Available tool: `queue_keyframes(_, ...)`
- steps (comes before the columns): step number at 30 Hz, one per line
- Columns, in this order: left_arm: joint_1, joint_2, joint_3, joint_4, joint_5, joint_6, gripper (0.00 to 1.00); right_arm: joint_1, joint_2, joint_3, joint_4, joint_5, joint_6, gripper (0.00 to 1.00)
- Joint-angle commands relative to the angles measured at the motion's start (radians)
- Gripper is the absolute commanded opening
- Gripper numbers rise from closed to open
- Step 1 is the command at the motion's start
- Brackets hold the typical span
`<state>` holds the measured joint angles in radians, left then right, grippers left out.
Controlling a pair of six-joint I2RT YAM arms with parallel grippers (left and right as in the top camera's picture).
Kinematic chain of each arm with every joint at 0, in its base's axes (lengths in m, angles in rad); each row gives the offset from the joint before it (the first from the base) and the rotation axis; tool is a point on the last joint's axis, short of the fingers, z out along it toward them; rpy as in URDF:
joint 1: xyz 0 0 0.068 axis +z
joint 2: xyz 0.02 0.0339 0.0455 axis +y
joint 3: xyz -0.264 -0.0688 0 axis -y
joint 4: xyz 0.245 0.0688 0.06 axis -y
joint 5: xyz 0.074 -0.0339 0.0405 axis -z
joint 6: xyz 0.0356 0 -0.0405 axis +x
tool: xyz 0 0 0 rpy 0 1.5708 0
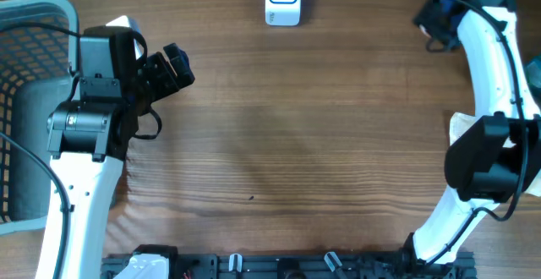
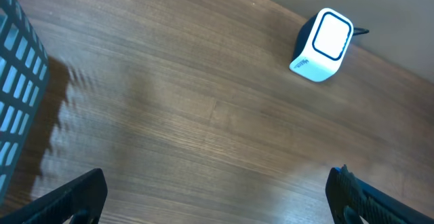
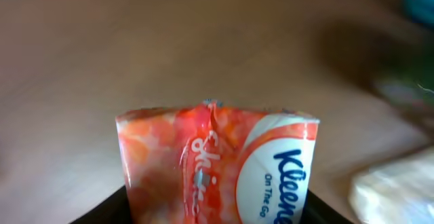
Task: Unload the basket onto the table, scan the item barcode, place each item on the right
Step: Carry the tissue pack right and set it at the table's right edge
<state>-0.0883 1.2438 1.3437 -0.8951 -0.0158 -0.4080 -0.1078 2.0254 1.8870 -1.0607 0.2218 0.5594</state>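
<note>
We read this as a mock checkout: barcode scanner [image 1: 282, 0], plastic basket [image 1: 34, 10] and tissue pack [image 3: 217, 163] at a wooden worktop [image 1: 321, 144].

scanner [image 1: 282, 0] in overhead and left-wrist views

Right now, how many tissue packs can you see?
1. The pack sits in the right gripper, shown only by the right wrist view. A pale thing beside it is too blurred to name, so more may be hidden.
</note>
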Motion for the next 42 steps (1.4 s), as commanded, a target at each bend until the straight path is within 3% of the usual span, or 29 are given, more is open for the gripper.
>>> queue_keyframes(1, 0.007, 0.0, 0.003, 0.003, 0.008, 0.011, 1.0, -0.079, 0.006, -0.102, -0.054, 0.171, 0.099, 0.6)
queue_keyframes(6, 0.007, 0.0, 0.003, 0.002, 0.008, 0.011, 1.0, -0.208, 0.006, -0.356, 0.129, 0.146, 0.071, 0.64)
queue_keyframes(8, 0.007, 0.0, 0.003, 0.002, 0.008, 0.011, 1.0, -0.229, 0.006, -0.421, 0.195, 0.116, 0.042, 1.0)
queue_keyframes(14, 0.007, 0.0, 0.003, 0.003, 0.008, 0.011, 1.0, -0.229, -0.029, -0.408, 0.295, 0.05, -0.044, 1.0)
queue_keyframes(18, 0.007, 0.0, 0.003, 0.01, 0.008, 0.011, 1.0, -0.193, -0.184, -0.362, 0.363, -0.021, -0.066, 1.0)
queue_keyframes(20, 0.007, 0.0, 0.003, 0.098, 0.008, 0.01, 1.0, -0.154, -0.324, -0.335, 0.453, -0.052, -0.067, 1.0)
queue_keyframes(23, 0.009, 0.0, 0.003, 0.241, 0.002, 0.028, 1.0, -0.095, -0.533, -0.303, 0.768, -0.093, -0.188, 1.0)
queue_keyframes(24, 0.013, 0.0, 0.003, 0.343, -0.043, 0.074, 1.0, -0.08, -0.595, -0.299, 0.909, -0.09, -0.243, 1.0)
queue_keyframes(26, 0.014, 0.0, 0.003, 0.557, -0.19, 0.147, 1.0, -0.069, -0.664, -0.291, 1.014, -0.082, -0.328, 1.0)
queue_keyframes(28, 0.014, -0.005, 0.003, 0.741, -0.319, 0.283, 1.0, -0.068, -0.74, -0.282, 1.019, -0.08, -0.45, 1.0)
queue_keyframes(30, 0.014, -0.023, 0.003, 0.801, -0.39, 0.483, 1.0, -0.068, -0.8, -0.282, 0.97, -0.056, -0.626, 1.0)
queue_keyframes(33, 0.014, -0.077, 0.003, 0.639, -0.408, 0.658, 1.0, -0.068, -0.894, -0.282, 0.851, 0.084, -0.76, 1.0)
queue_keyframes(35, 0.016, -0.138, -0.008, 0.59, -0.318, 0.653, 1.0, -0.068, -0.953, -0.286, 0.754, 0.122, -0.798, 1.0)
queue_keyframes(37, 0.016, -0.24, -0.009, 0.56, -0.219, 0.55, 1.0, -0.068, -1.071, -0.311, 0.667, 0.089, -0.772, 1.0)
queue_keyframes(42, 0.057, -0.499, -0.073, 0.55, -0.107, 0.549, 1.0, -0.069, -1.426, -0.461, 0.581, -0.011, -0.714, 1.0)
